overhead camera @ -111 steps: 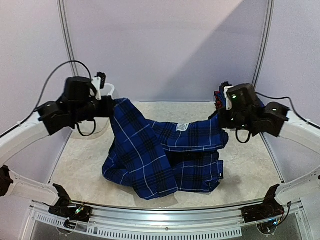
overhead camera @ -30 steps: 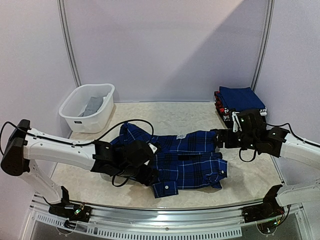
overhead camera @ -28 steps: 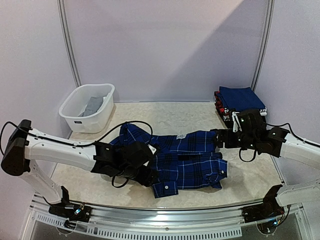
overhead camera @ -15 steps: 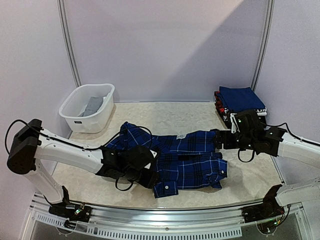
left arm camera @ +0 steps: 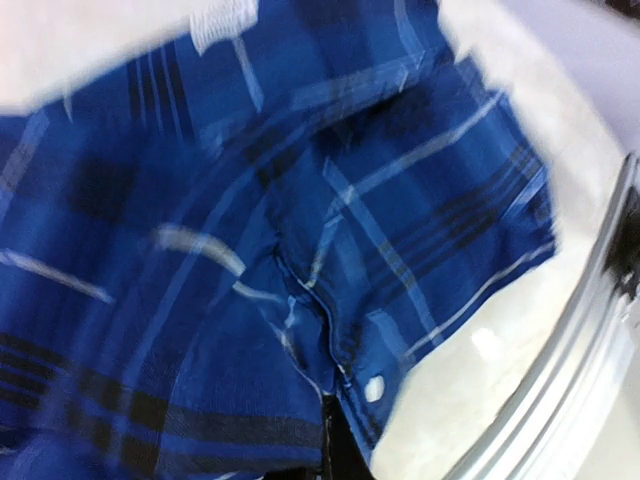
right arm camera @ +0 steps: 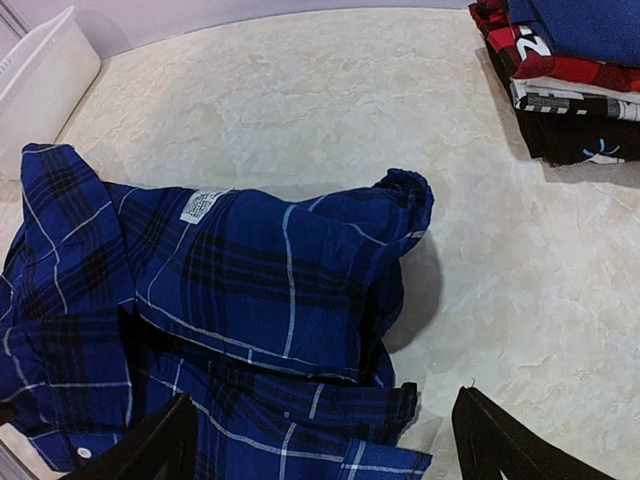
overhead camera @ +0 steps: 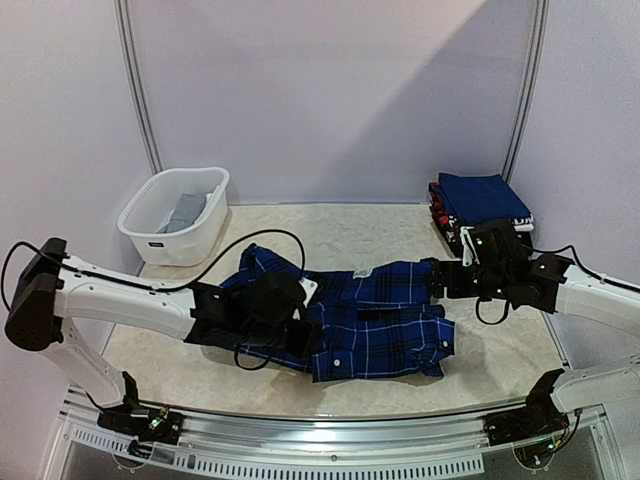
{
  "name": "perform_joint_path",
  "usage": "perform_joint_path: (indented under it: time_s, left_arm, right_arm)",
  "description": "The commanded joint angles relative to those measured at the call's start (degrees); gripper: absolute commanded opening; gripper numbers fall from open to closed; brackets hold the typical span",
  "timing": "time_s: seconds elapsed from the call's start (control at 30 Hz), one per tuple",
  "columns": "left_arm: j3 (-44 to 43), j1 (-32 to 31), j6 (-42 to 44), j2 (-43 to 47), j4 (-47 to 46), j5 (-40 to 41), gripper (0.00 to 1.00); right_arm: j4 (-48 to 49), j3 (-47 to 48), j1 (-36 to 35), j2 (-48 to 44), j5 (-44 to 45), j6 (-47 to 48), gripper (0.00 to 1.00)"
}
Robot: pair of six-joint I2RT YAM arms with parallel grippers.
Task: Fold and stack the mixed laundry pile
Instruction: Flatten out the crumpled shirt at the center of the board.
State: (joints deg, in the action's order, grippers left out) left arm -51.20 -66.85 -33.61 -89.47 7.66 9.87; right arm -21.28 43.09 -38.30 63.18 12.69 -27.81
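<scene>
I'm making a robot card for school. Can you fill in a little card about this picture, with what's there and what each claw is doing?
Shirt: blue plaid, rumpled, lying in the middle
Left claw: shut on the shirt's sleeve near the cuff
Right claw: open, over the shirt's right end, holding nothing
Basket: white, far left, grey cloth inside
Folded pile: far right, blue on top

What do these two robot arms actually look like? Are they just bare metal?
No. The left arm and right arm are smooth white tubes joined by chunky black joint blocks. Thin black cables loop loosely beside each wrist, and a small green light glows on the right one. The right claw has two flat black fingers.
</scene>
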Motion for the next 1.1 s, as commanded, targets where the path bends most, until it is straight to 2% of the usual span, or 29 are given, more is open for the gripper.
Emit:
perform_joint_path:
  time_s: [0.0, 0.17, 0.37, 0.5, 0.7, 0.93, 1.07]
  left_arm:
    - [-6.14, 0.45, 3.97, 6.06, 5.75, 6.24, 0.00]
    - [-10.29, 4.65, 7.32, 9.95, 8.69, 9.21, 0.00]
    - [-17.96, 13.50, 13.51, 8.55, 10.04, 8.69, 0.00]
    - [-26.43, 18.46, 17.35, 4.89, 12.15, 8.39, 0.00]
    - [-38.96, 26.92, 20.86, -1.14, 12.44, 1.24, 0.00]
    - [-54.44, 34.01, 25.26, -12.50, 12.64, -4.44, 0.00]
    - [-68.68, 36.65, 28.34, -21.18, 14.73, -6.46, 0.00]
  right_arm:
    - [1.43, 0.03, -0.08, 0.08, -1.22, 1.24, 0.89]
    - [2.09, 1.16, -0.15, 0.61, -2.13, 2.04, 0.90]
    - [4.67, 1.35, -0.13, 1.51, -1.99, 3.49, 0.89]
    - [6.98, 0.95, -0.18, 3.46, -1.95, 5.47, 0.90]
    - [10.46, 1.18, -0.10, 6.43, -0.97, 7.51, 0.90]
    - [13.08, 2.84, -0.05, 9.86, 2.78, 9.28, 0.91]
    - [13.89, 4.57, -0.10, 12.50, 4.62, 10.05, 0.91]
